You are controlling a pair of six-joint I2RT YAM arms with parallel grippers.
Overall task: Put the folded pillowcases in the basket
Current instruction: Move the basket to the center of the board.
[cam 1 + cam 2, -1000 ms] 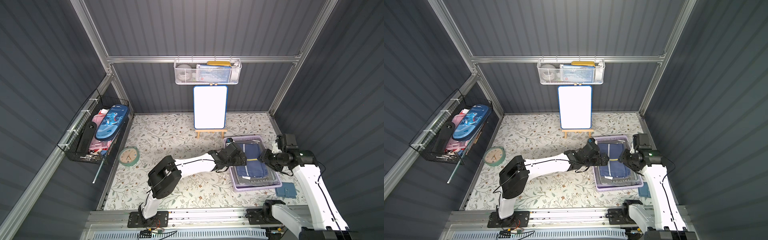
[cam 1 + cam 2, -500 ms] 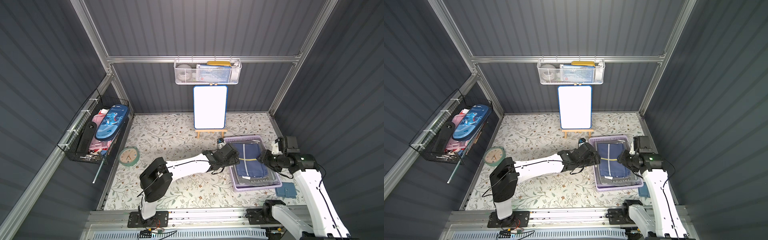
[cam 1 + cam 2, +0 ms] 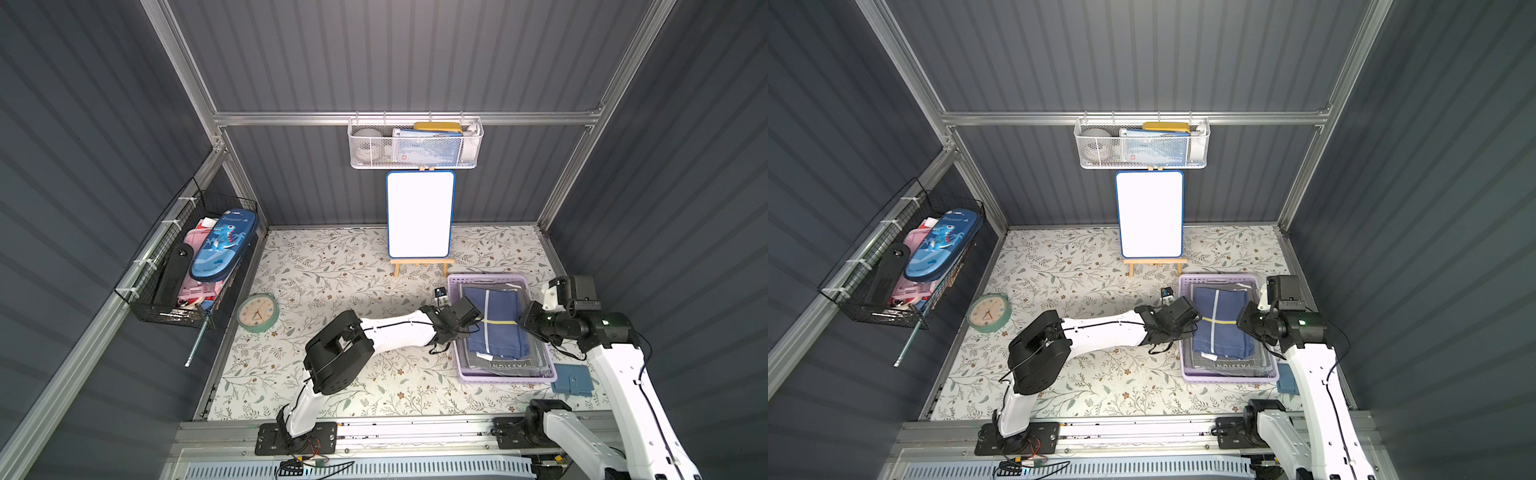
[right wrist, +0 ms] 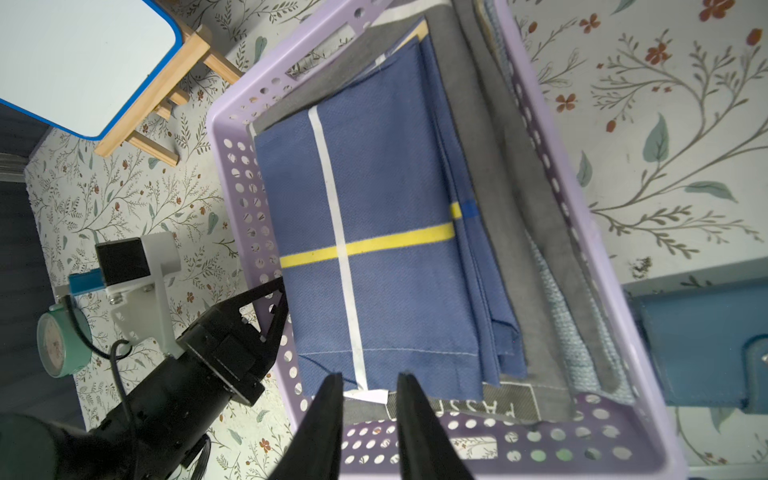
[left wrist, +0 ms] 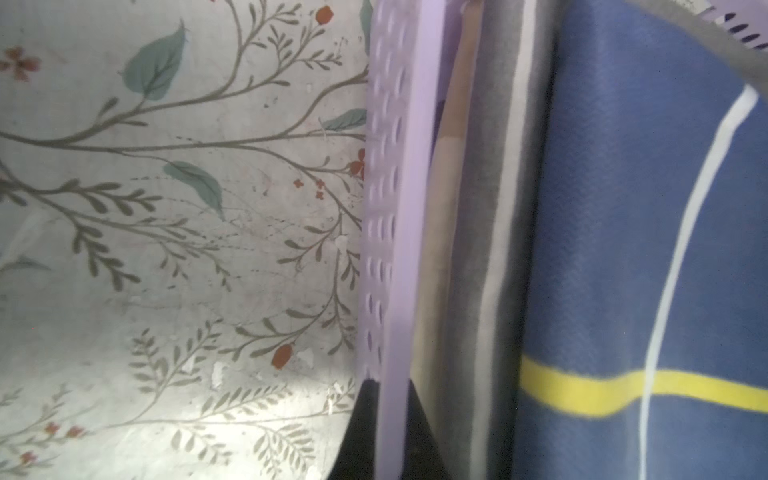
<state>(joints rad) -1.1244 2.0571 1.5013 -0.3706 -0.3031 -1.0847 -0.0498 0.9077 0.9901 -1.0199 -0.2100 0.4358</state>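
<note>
Clamping the basket (image 3: 507,378) side wall: left gripper (image 4: 282,297), fingers pinched on it; right gripper (image 4: 369,380) fingers slightly apart above folded pillowcase (image 4: 395,270) edge, contact unclear.

- Dark grey ribbed walls (image 3: 291,62) close in three sides.
- Silver metal bars (image 3: 399,118) run up the corners and across the back wall.
- The floor (image 3: 332,270) is pale, printed with leaves and small flowers.
- The light is even.
</note>
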